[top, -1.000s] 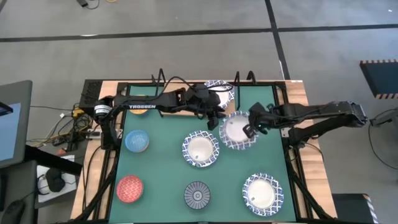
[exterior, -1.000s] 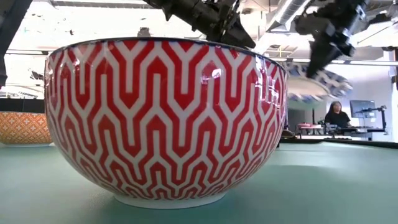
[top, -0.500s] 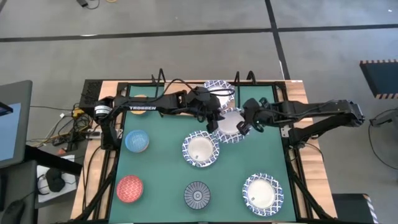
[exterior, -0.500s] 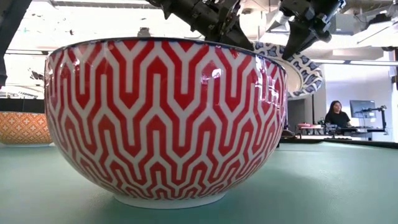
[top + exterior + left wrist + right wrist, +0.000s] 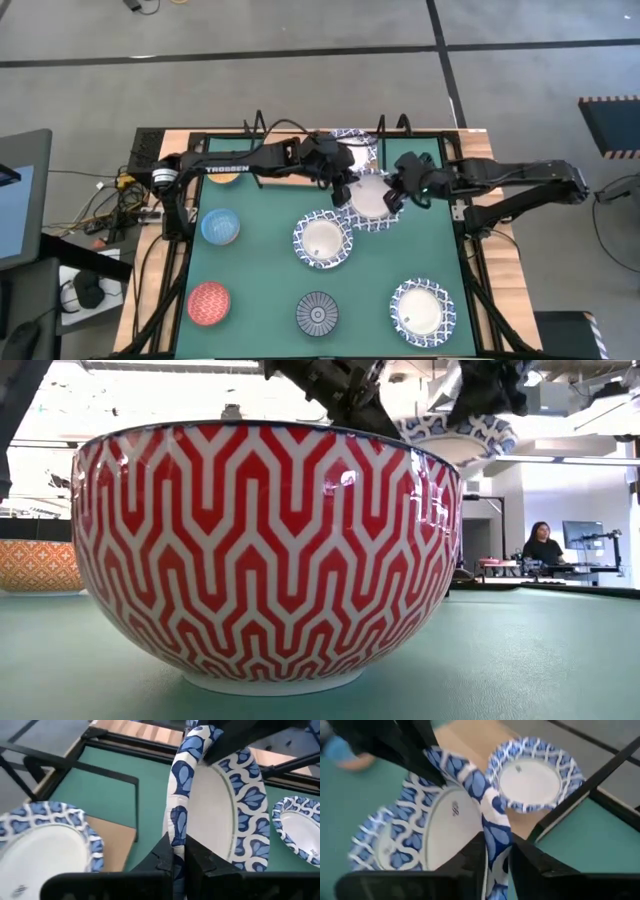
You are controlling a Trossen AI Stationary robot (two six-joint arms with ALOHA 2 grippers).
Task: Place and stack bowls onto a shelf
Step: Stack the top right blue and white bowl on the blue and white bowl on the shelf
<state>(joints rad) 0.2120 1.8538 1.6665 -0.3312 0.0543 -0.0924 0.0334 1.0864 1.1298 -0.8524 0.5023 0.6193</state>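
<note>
Since a second ago the lifted white bowl (image 5: 370, 198) has travelled toward the far side of the worktop (image 5: 485, 150), nearer the shelf (image 5: 300, 172), and the left claw (image 5: 345, 190) has clamped shut on its left rim. The right claw (image 5: 398, 192), which was pinching the opposite rim, has begun to spread; its fingers straddle that rim in its wrist view, so whether it bears weight I cannot tell. This looks like a hand-over: the bowl hangs between both arms so the left one can carry it to the shelf, where another blue-rimmed bowl (image 5: 354, 146) already sits. It hangs in the air, just beyond a third white bowl (image 5: 323, 240) on the green mat (image 5: 260, 260). A fourth (image 5: 421, 311) lies near right. The light blue (image 5: 220, 227), red (image 5: 208, 303) and dark striped (image 5: 317, 313) bowls wait on the left and near side.
</note>
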